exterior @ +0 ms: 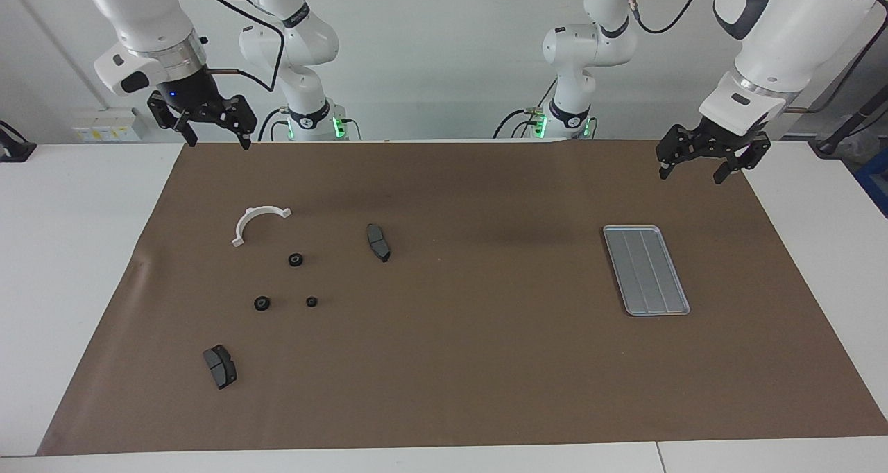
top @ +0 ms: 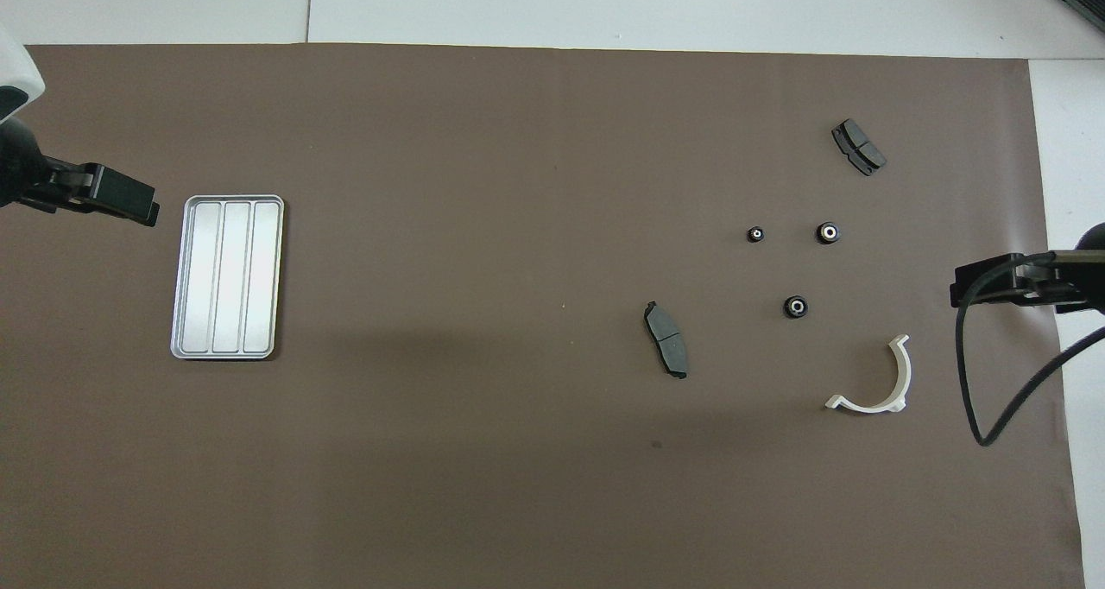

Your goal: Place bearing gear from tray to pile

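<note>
- On the brown mat, the tray is our landmark, lying toward the left arm's end of the surface with its ridged floor bare: no gear shows in it.
- Well apart from the tray, toward the right arm's end, sits the pile, and that is where the bearing gears are: three small black gears on the mat among the loose parts.
- A white bracket curves on the robots' side of those gears, nearer to the robots than the tray is; one brake pad lies between gears and tray, and a second brake pad lies farther from the robots than the tray.
- The left gripper hangs in the air over the mat off the outer long side of the tray, fingers spread and holding nothing, which reads to me as clearance rather than a reach.
- The right gripper hovers high over the mat's edge, well apart from the tray, fingers apart and empty too; it looks to be waiting.
- My call: with the tray bare and every visible gear in the pile, nothing is left to carry, so both arms stand clear of the parts.
</note>
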Robot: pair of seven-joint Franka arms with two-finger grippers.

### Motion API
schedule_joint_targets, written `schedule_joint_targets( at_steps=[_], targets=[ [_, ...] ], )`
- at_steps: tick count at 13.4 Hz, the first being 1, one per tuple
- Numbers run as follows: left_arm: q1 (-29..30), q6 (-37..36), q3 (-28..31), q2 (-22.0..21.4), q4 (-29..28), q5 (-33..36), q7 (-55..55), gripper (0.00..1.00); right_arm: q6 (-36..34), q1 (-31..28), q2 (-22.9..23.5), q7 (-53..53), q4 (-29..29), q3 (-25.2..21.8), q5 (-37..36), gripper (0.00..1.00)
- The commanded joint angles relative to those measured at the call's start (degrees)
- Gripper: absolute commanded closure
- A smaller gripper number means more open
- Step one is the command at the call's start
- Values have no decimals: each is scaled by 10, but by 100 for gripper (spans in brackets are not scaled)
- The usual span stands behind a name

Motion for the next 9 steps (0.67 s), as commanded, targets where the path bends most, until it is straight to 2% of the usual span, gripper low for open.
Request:
schedule_joint_targets(
  at_steps=[1,9],
  targets=[
    [10,-5,-4,-23,-16,22,10,0,-2,-2,-16,-10,-16,0,-6,0],
    [14,-4,-4,-29,-24,27,19,0,12,-5,-12,-7,-8,-4,-6,0]
  ],
)
